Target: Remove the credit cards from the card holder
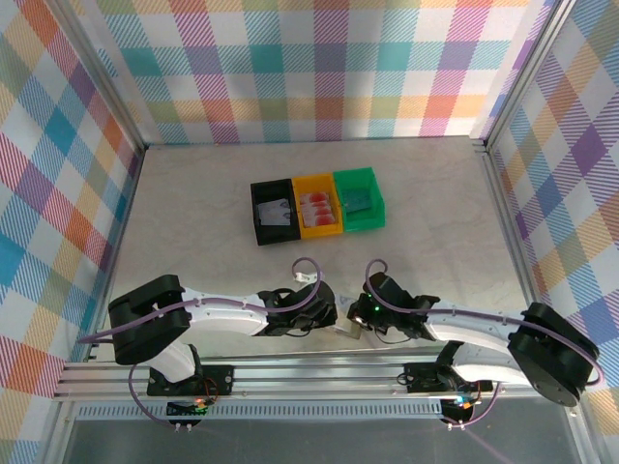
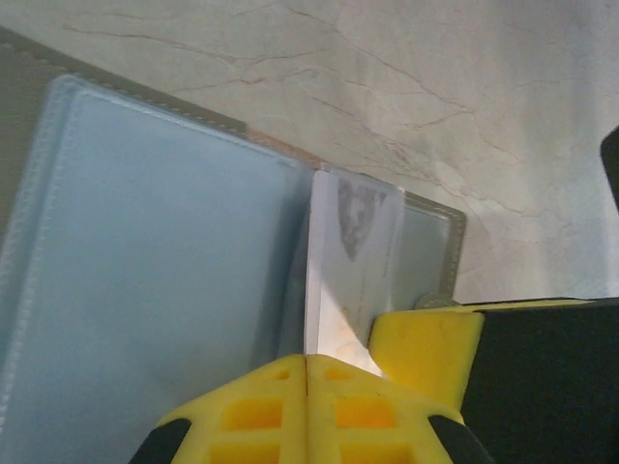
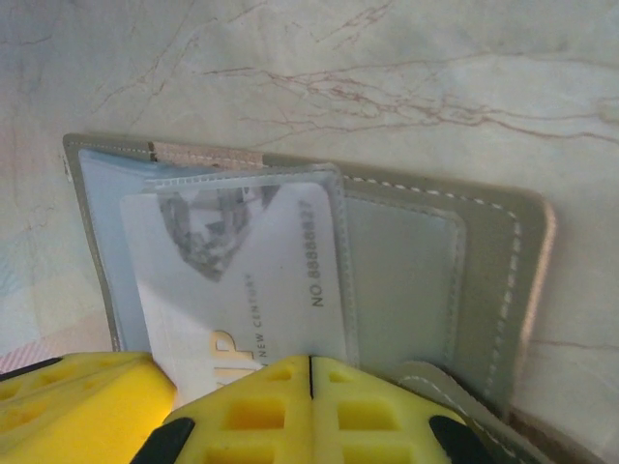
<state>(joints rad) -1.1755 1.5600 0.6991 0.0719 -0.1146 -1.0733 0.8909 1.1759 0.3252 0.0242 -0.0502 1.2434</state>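
Note:
The card holder (image 3: pixel 484 280) lies open on the marble table, grey-brown outside and pale blue-grey inside (image 2: pixel 145 242). A greyish-white credit card (image 3: pixel 251 280) with a diamond picture sits in its clear sleeve and sticks out toward the lower left. My left gripper (image 2: pixel 307 362) is shut on that card (image 2: pixel 353 271), seen edge-on there. My right gripper (image 3: pixel 309 365) is shut on the edge of the sleeve. Both grippers meet over the card holder (image 1: pixel 354 331) near the table's front; the left gripper (image 1: pixel 332 319) is left of it, the right gripper (image 1: pixel 362 317) right.
Three bins stand side by side mid-table: a black bin (image 1: pixel 257 208) with a greyish card, a yellow bin (image 1: pixel 317 179) with red cards, a green bin (image 1: pixel 376 208) with a teal card. Plaid walls close off the back and both sides.

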